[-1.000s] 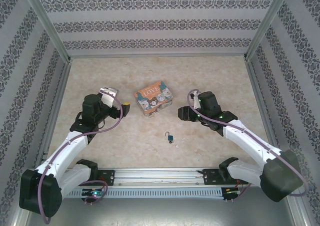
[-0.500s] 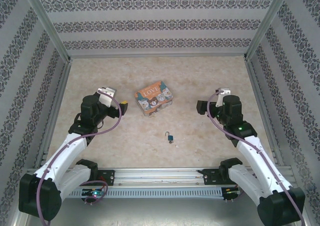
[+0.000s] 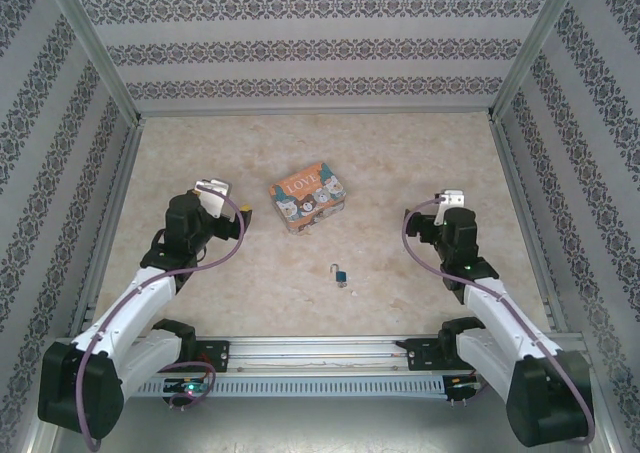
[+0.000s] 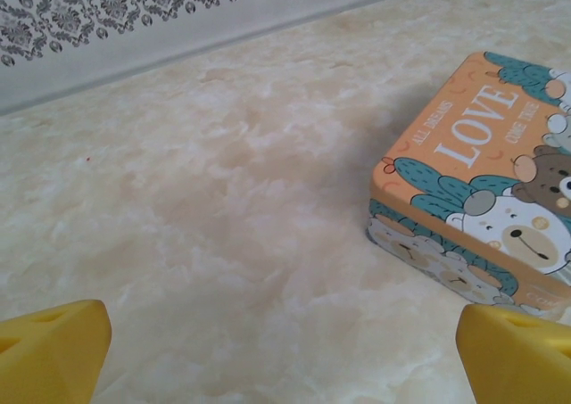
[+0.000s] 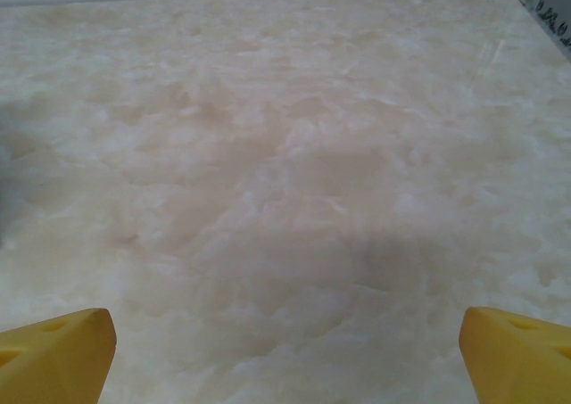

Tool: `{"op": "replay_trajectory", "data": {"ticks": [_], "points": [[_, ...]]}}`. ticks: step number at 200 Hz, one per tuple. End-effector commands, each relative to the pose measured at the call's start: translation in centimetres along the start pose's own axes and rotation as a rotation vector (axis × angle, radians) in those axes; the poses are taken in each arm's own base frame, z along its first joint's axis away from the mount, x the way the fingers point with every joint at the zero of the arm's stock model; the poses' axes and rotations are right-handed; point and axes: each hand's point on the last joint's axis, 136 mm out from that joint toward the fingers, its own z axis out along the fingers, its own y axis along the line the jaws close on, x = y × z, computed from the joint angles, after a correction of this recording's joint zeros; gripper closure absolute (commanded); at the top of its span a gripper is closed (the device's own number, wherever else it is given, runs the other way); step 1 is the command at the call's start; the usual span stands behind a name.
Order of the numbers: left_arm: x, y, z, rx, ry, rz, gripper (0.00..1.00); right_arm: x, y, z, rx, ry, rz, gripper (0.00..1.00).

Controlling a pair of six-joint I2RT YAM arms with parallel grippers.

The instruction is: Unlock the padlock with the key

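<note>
The tiny blue-teal padlock [image 3: 342,274] with its thin silvery shackle lies on the marble table between the two arms, nearer the front. A pale speck [image 3: 351,289] beside it could be the key, but it is too small to tell. My left gripper [image 4: 285,355] hangs open just left of the tin, with nothing between its yellow fingertips [image 4: 53,346]. In the top view the left gripper [image 3: 250,213] is well up and left of the padlock. My right gripper [image 5: 285,359] is open over bare table, its arm [image 3: 455,235] far right of the padlock.
An orange-and-blue "LOVE" tin [image 3: 308,199] with cartoon animals stands behind the padlock, and the tin [image 4: 486,190] is close to my left fingers. Patterned walls [image 3: 320,48] close in the table on three sides. A metal rail [image 3: 320,351] runs along the front.
My right arm has swung from beside the tin back to the right side, and its gripper has opened wider. The left arm has drawn back slightly.
</note>
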Motion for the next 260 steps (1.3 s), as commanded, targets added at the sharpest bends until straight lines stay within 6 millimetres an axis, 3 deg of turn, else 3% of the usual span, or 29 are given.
{"op": "replay_trajectory", "data": {"ticks": [1, 44, 103, 144, 210, 226, 253, 260], "points": [[-0.1, 1.0, 0.3, -0.047, -0.015, 0.018, 0.01, -1.8, -0.8, 0.6, 0.039, -0.124, -0.022, 0.02], [0.6, 1.2, 0.7, -0.058, 0.009, 0.025, 0.01, -1.1, -0.6, 1.6, 0.022, -0.157, -0.046, 0.02], [1.6, 1.2, 1.4, -0.062, 0.040, 0.022, 0.01, -2.7, -0.3, 2.4, 0.017, -0.250, -0.087, 0.01], [1.9, 1.3, 1.5, -0.067, 0.051, 0.024, 0.01, -3.4, 0.3, 4.1, -0.006, -0.265, -0.125, 0.02], [2.5, 1.7, 1.5, -0.097, 0.062, 0.033, 0.01, -1.9, -0.5, 6.7, -0.002, -0.248, -0.112, 0.02], [2.8, 2.2, 1.6, -0.126, 0.067, 0.026, 0.01, -2.3, -0.6, 7.1, 0.004, -0.257, -0.105, 0.02], [3.6, 3.6, 1.8, -0.206, 0.092, 0.007, 0.01, -1.9, -2.4, 8.0, 0.058, -0.196, -0.037, 0.02], [4.0, 4.3, 1.9, -0.238, 0.105, -0.008, 0.01, -2.8, -2.7, 8.3, 0.057, -0.197, -0.014, 0.02]]}}
